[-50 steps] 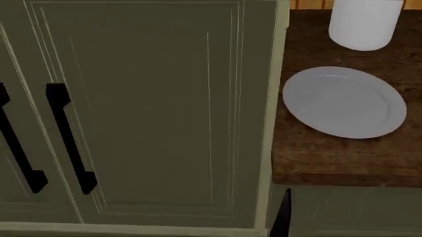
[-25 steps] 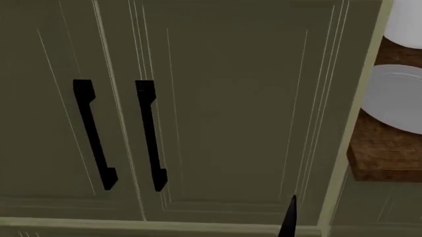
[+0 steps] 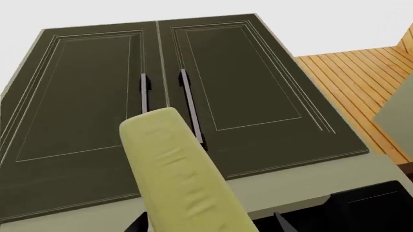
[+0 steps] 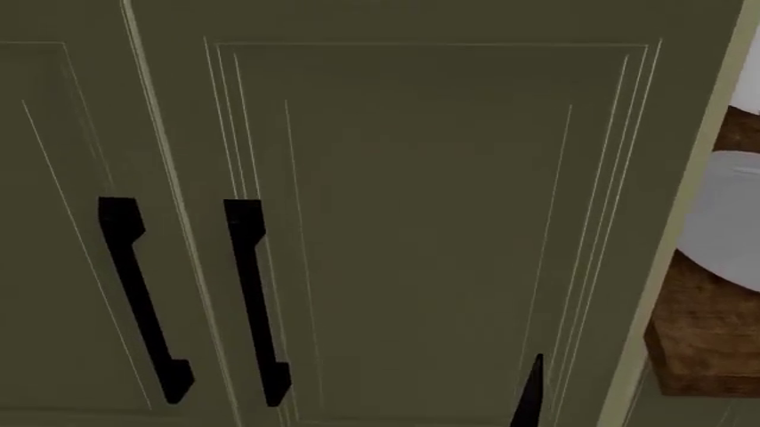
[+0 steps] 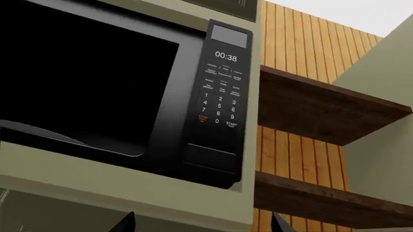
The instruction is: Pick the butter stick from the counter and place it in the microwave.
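Observation:
In the left wrist view the butter stick [image 3: 177, 169], a pale yellow block, juts out from between the dark fingertips [image 3: 139, 223] of my left gripper [image 3: 210, 226], which is shut on it. It points at two olive-grey cabinet doors [image 3: 245, 77]. In the right wrist view the microwave [image 5: 96, 82] shows a black front and a keypad panel [image 5: 221, 96]; I cannot tell whether its door is open. My right gripper [image 5: 201, 223] is open and empty just below the microwave's ledge. The counter [image 4: 707, 347] shows as a brown corner at the right edge of the head view.
Tall cabinet doors with black handles [image 4: 255, 302] fill the head view. A grey plate [image 4: 734, 222] lies on the counter at the right edge. A thin dark tip [image 4: 529, 391] rises from the bottom edge. Wooden shelves [image 5: 322, 101] on a slatted wall stand beside the microwave.
The head view has swung left: the cabinet doors now fill it, the plate and counter have slid to the right edge, and the white canister has partly left the view.

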Controlling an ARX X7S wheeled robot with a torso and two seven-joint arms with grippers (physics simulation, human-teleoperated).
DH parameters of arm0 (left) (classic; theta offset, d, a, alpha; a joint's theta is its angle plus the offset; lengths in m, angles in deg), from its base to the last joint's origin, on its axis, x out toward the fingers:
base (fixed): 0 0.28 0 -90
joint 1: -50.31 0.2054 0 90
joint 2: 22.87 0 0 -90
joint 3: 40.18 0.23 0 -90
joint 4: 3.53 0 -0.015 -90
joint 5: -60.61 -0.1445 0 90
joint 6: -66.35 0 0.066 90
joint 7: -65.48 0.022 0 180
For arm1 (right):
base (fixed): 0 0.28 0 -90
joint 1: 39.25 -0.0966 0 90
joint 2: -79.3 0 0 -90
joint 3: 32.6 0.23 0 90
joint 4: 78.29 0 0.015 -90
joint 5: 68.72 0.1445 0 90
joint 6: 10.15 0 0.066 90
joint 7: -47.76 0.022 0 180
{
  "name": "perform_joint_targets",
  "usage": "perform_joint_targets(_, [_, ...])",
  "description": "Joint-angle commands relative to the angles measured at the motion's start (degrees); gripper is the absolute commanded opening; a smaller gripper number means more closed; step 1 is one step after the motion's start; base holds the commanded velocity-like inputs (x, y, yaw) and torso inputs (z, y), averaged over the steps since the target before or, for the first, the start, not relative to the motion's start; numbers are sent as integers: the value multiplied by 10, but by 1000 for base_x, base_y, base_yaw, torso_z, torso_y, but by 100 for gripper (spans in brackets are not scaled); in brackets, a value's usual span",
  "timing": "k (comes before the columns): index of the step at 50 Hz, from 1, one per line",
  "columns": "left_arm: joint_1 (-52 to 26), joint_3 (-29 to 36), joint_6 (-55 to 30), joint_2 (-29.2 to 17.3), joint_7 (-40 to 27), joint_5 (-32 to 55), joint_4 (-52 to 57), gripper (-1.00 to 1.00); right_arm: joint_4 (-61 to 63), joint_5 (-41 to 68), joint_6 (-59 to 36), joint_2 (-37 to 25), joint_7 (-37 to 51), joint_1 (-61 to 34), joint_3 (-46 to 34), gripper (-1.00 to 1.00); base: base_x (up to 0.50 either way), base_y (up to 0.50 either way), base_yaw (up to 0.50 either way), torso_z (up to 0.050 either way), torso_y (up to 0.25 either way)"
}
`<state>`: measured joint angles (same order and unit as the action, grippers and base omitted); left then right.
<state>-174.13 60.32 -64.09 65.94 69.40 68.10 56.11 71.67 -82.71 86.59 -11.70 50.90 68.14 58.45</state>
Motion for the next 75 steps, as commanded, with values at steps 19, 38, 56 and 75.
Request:
perform_joint_targets(19, [-6,-21,9,12,6,-4,-14,-100,0,-7,12,10,-14,11,24,100,383,31,0,0,0])
perform_joint_targets(38, [-6,-21,7,12,8,-6,-13,-100,0,2,27,10,-12,16,26,100,262,31,0,0,1])
perform_joint_targets(56, [-6,-53,-157,12,43,-17,128,-100,0,8,31,10,-16,18,21,100,0,0,0,0,0])
perform_joint_targets(75, [-6,-77,-357,12,64,-26,214,-100,0,4,21,10,-22,7,10,100,0,0,0,0,0])
